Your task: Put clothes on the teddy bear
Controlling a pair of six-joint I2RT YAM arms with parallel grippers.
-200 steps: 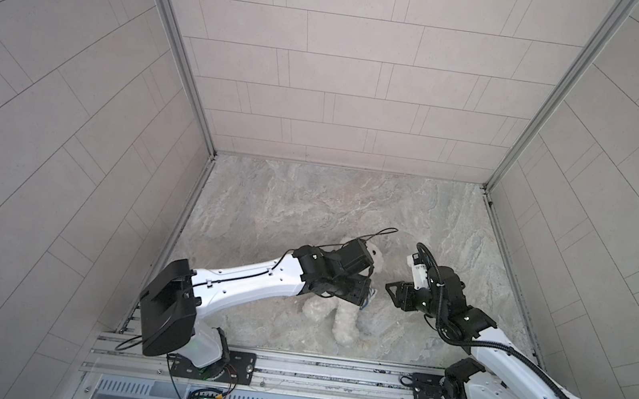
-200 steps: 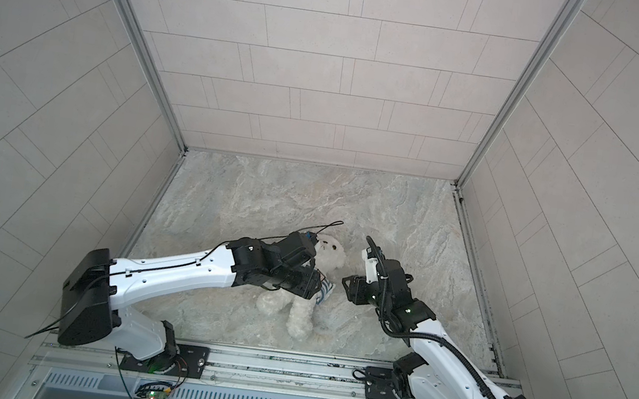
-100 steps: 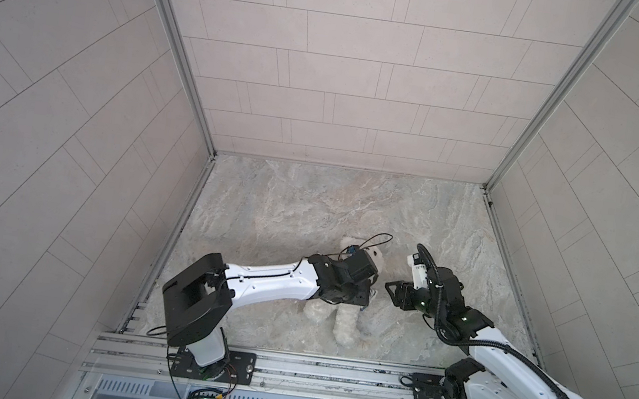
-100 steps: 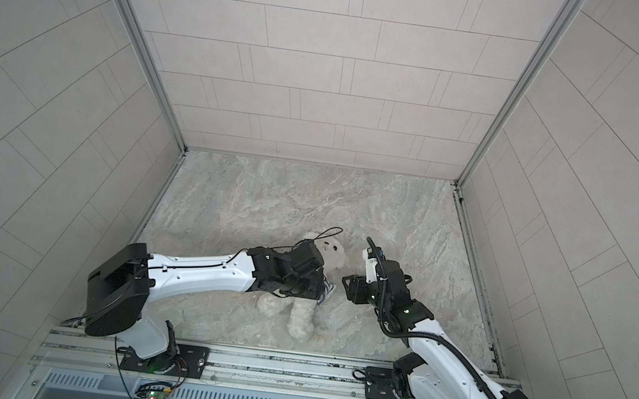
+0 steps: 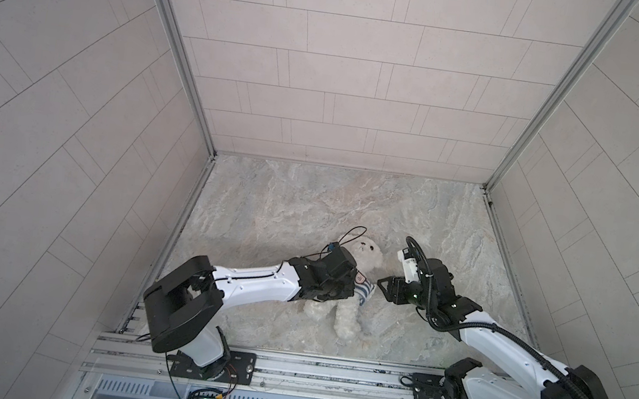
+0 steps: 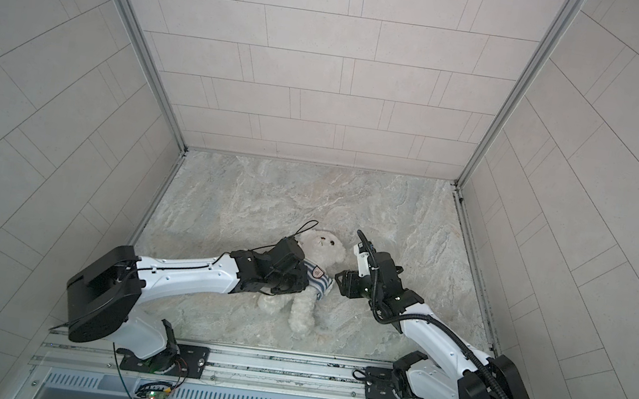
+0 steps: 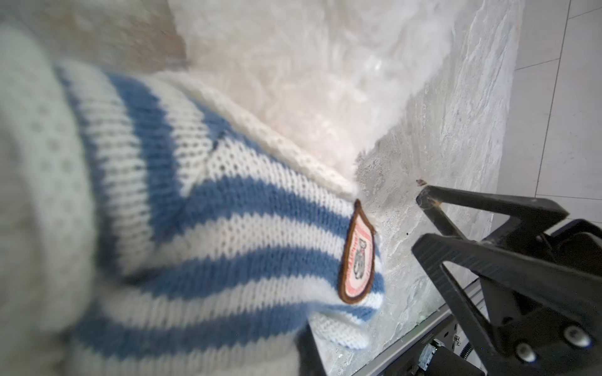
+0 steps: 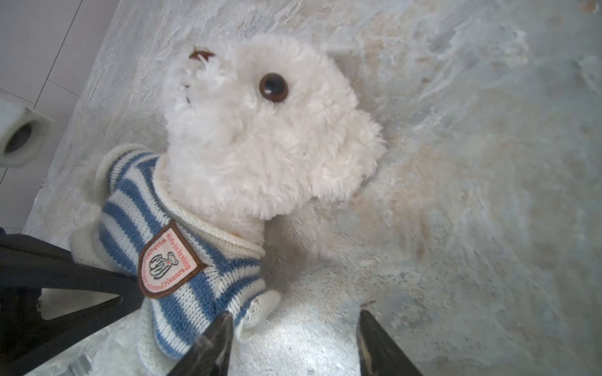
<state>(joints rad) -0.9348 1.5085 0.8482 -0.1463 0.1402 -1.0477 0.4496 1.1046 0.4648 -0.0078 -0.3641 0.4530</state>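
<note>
1. Left gripper [image 8: 127, 286] has closed since the earlier frame and now pinches shirt [image 6: 316, 277] beside badge [image 8: 167, 260].
2. Right gripper [image 8: 296, 325] gapes empty, just beside shirt hem.
3. Bear [image 6: 320, 246] lies between both grippers, shirt on torso; adjusting fit seems next.

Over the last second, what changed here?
The left gripper drew back slightly and closed at the side of the shirt; whether it pinches the fabric is hidden. The right gripper stayed open beside the bear, which still lies on its back wearing the shirt.
</note>
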